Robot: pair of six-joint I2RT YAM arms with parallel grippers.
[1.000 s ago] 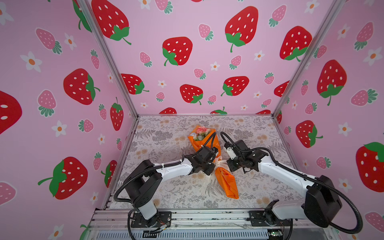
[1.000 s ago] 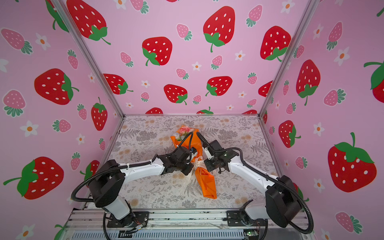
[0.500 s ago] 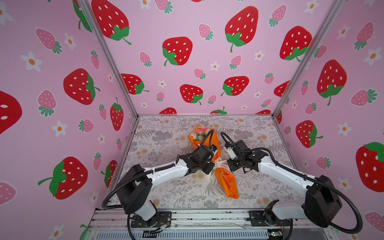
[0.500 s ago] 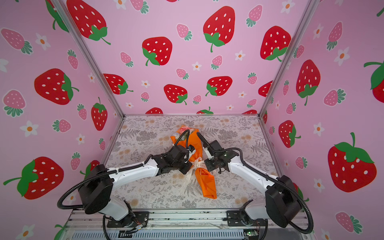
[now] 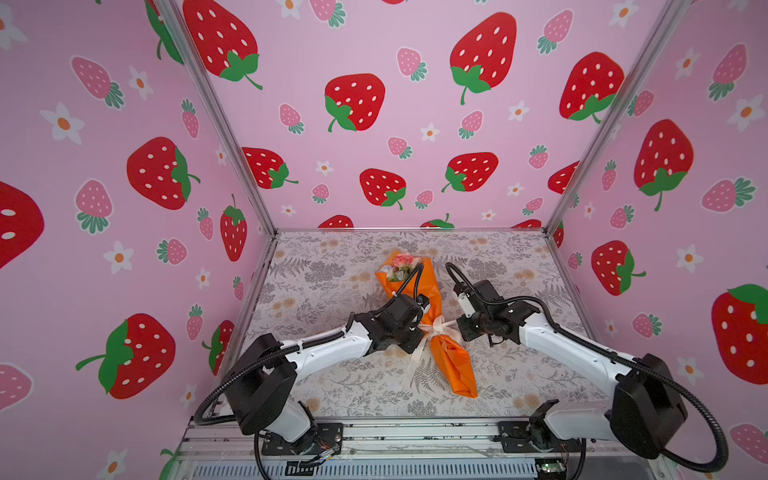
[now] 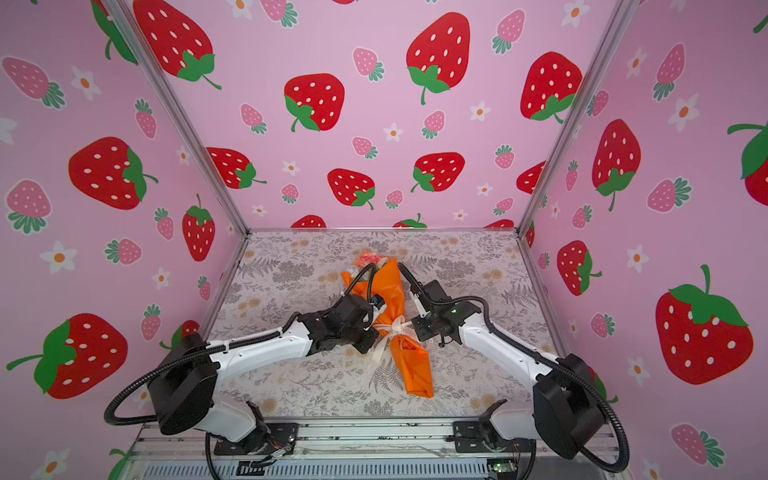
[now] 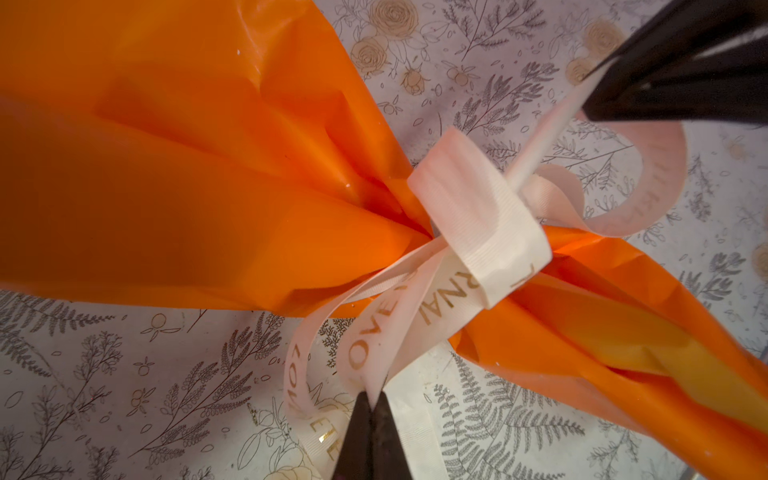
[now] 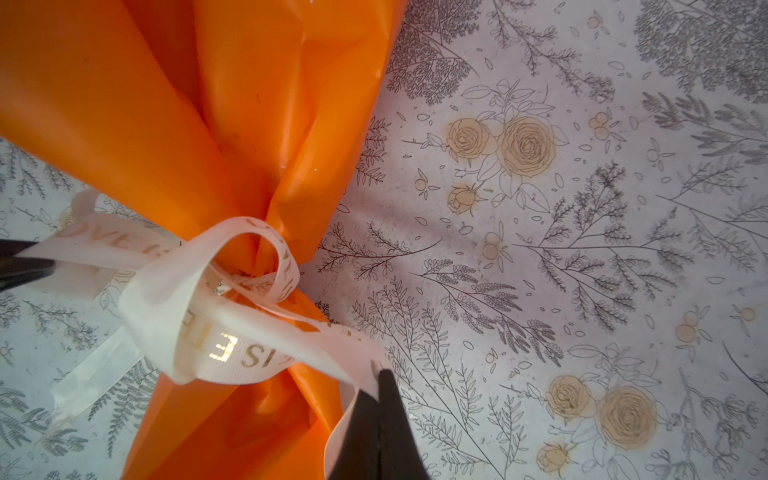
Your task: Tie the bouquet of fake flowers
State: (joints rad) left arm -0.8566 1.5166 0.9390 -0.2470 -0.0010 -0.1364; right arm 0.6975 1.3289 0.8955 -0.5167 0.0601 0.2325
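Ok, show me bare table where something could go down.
Free: both far corners of the table, flanking the bouquet; the front strip beside the orange wrapper. Crowded: the middle, where left claw and right claw pinch the ribbon.

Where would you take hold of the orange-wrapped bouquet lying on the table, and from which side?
Probably at the cinched waist, where the cream printed ribbon gathers the orange wrapping paper around the bouquet of fake flowers. Come down from above, pincer spanning the waist crosswise: the bundle lies flat on the floral-printed table and is narrowest there.
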